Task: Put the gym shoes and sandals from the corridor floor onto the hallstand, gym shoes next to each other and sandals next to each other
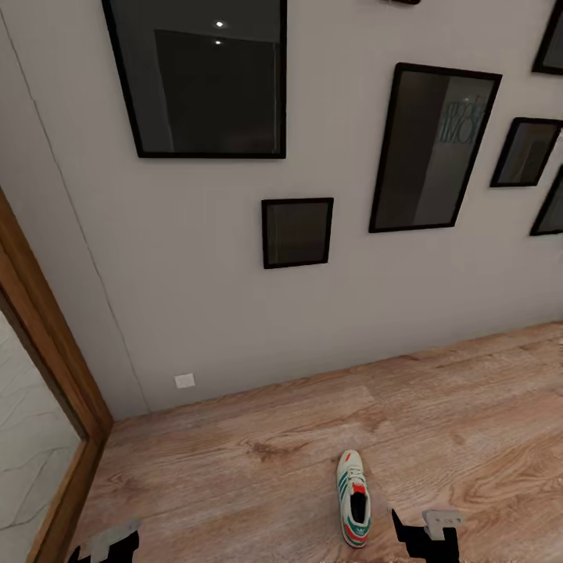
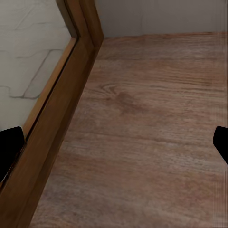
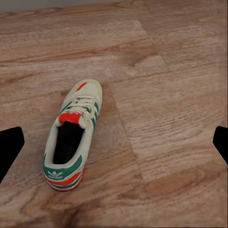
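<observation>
Wood plank floor (image 1: pixel 438 407) runs up to a pale grey wall (image 1: pixel 195 274) hung with a bunch of black-framed pictures (image 1: pixel 199 74), and there's a small white wall plate (image 1: pixel 184 381) low down near the corner. On the left side of the head view a wooden door frame (image 1: pixel 43 336) borders a white marbled panel (image 1: pixel 23 438).

One gym shoe (image 1: pixel 354 498) sits alone on the floor, upright on its sole, toe toward the wall and heel toward the robot. It's just beside the right gripper (image 1: pixel 424 534), which pokes in at the bottom edge with nothing in it. The left gripper (image 1: pixel 105 545) is well apart from the shoe, down by the door frame.

The right wrist view gives a much better look at the shoe (image 3: pixel 71 140) (green stripes, red-orange tongue and heel, laces visible), and the two dark fingertips (image 3: pixel 9 149) sit wide apart at the frame edges, so that claw is spread and not touching anything. The left wrist view has bare floor (image 2: pixel 152 118) and the door frame (image 2: pixel 57 118) running diagonally, with the marbled panel (image 2: pixel 28 52) beyond it; its fingertips (image 2: pixel 8 147) are also spread apart, nothing between them.
</observation>
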{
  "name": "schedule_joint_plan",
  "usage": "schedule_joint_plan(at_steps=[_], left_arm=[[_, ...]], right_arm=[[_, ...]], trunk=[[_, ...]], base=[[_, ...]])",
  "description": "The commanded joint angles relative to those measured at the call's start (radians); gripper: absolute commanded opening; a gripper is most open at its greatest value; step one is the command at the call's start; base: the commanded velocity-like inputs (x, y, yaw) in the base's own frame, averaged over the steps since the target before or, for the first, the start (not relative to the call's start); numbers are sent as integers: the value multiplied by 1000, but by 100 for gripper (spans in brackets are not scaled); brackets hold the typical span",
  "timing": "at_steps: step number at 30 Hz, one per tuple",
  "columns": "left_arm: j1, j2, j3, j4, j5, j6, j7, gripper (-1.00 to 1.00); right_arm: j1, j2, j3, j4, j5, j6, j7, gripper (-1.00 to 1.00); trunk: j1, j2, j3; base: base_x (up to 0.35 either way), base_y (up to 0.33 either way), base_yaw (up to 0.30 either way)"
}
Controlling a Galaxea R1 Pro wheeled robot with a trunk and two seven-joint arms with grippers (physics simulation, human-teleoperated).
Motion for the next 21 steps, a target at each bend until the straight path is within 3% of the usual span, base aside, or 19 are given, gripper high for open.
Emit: schedule_joint_plan(at_steps=[1,12,21], left_arm=[[-1,0,-1,0,8,-4,-1,100],[0,0,-1,0,8,-4,0,100],[0,0,-1,0,8,-4,-1,100]], right_arm=[[-1,0,4,1,-11,-3,8,100],[-1,0,4,1,-11,-3,8,100],[-1,0,4,1,-11,-4,8,100]], trunk=[[0,0,-1],[0,0,-1],[0,0,-1]], base=[[0,0,-261],[0,35,-252],[0,206,-50]])
